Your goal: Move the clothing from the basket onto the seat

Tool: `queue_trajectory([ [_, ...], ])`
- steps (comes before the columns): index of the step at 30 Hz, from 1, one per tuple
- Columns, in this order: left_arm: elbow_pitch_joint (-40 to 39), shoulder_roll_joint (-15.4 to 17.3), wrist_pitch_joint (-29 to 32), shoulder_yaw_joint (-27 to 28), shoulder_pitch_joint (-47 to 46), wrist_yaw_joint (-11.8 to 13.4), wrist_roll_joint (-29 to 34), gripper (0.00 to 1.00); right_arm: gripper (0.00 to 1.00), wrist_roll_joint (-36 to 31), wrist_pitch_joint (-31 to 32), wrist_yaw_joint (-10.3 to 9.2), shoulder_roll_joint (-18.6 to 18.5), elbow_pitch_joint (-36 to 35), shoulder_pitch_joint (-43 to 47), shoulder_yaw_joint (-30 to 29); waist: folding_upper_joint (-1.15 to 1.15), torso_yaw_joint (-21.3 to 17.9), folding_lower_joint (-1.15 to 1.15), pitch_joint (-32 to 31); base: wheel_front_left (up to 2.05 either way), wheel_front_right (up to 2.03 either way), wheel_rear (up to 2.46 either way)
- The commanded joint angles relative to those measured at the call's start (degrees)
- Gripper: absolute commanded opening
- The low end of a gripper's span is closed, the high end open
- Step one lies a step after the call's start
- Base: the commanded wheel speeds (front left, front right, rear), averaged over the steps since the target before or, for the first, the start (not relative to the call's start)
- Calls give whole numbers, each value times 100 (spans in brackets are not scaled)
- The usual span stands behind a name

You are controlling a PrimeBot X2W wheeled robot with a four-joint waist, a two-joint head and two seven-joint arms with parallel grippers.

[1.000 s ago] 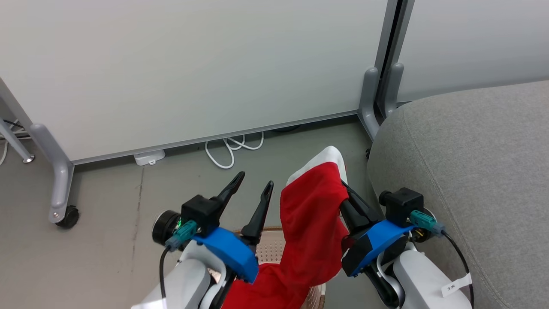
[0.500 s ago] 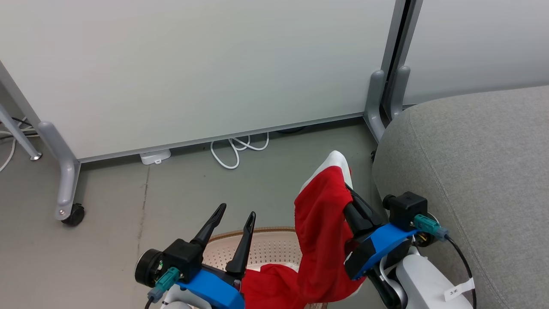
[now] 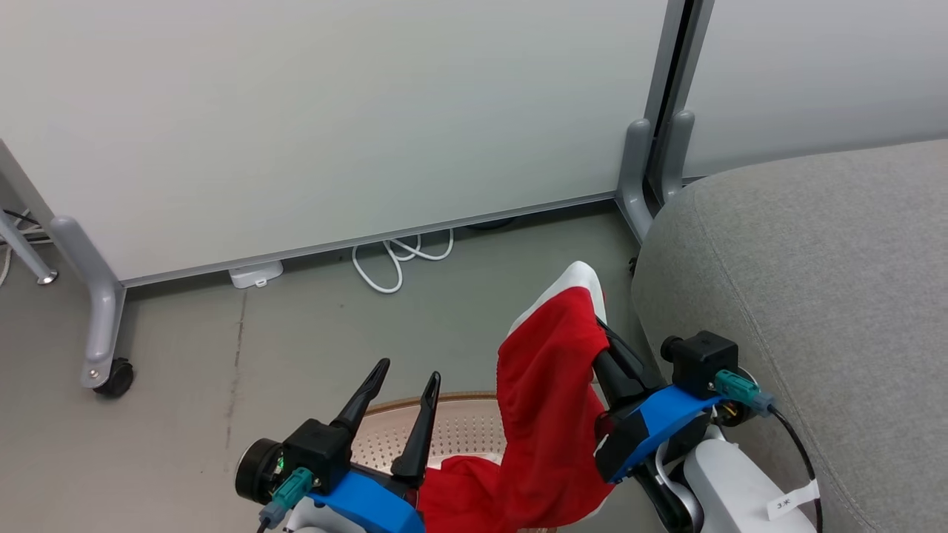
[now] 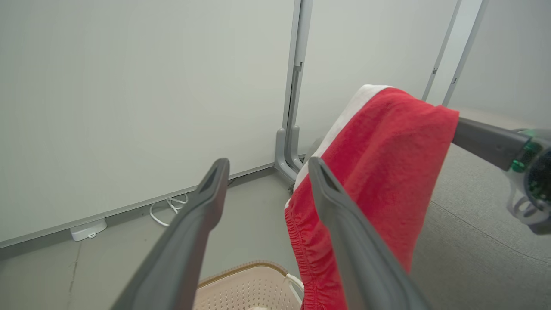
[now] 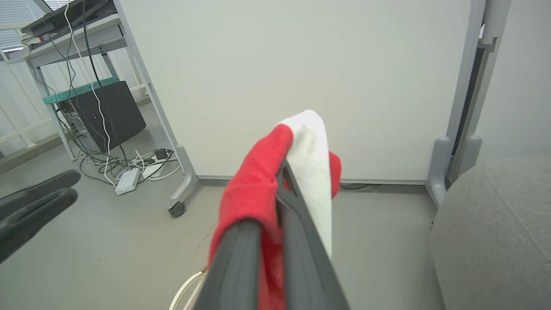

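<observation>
Red soft fabric clothing with white trim (image 3: 548, 414) hangs from the right hand (image 3: 601, 333), whose two long dark fingers are pressed together, pinching its upper fold. It is raised above the oval cream-white perforated plastic basket (image 3: 459, 433) on the grey floor (image 3: 222, 414), and its lower end reaches down to the basket. The left hand (image 3: 407, 371) hovers over the basket rim, fingers spread, holding nothing. The large grey fabric-upholstered seat (image 3: 815, 281) lies just beside the right hand.

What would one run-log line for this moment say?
right gripper: shut on clothing | left gripper: open, empty | clothing: hanging over basket | seat: to the right
</observation>
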Motion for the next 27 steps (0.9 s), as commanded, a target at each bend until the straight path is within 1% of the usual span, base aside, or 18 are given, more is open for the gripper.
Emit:
queue_trajectory([
  [1, 2, -5, -16, 4, 26, -40, 13, 100, 0, -19, -24, 2, -17, -2, 44, -6, 0, -65, 0, 7, 0, 0, 0],
  [6, 36, 31, -16, -52, 59, -25, -71, 100, 0, 47, -24, 1, -17, 13, 3, 14, 0, -293, 0, 27, 0, 0, 0],
  [10, 80, 39, -16, -46, 38, -26, -98, 100, 0, 57, -24, 2, -17, 0, -31, 39, 0, -548, 0, 45, 0, 0, 0],
  [18, 106, 46, -16, -20, -23, -27, -105, 100, 0, 71, -24, 1, -17, -9, -34, 64, 0, -1188, 0, 119, 0, 0, 0],
  [20, 106, 44, -16, -28, -35, -27, -95, 100, 0, 72, -24, 1, -17, -18, -36, 53, 0, -1265, 0, 134, 0, 0, 0],
  [27, 144, 47, -16, 11, -76, -27, -45, 100, 0, 127, -24, 2, -17, -42, -70, 85, 0, -1895, 0, 238, 0, 0, 0],
])
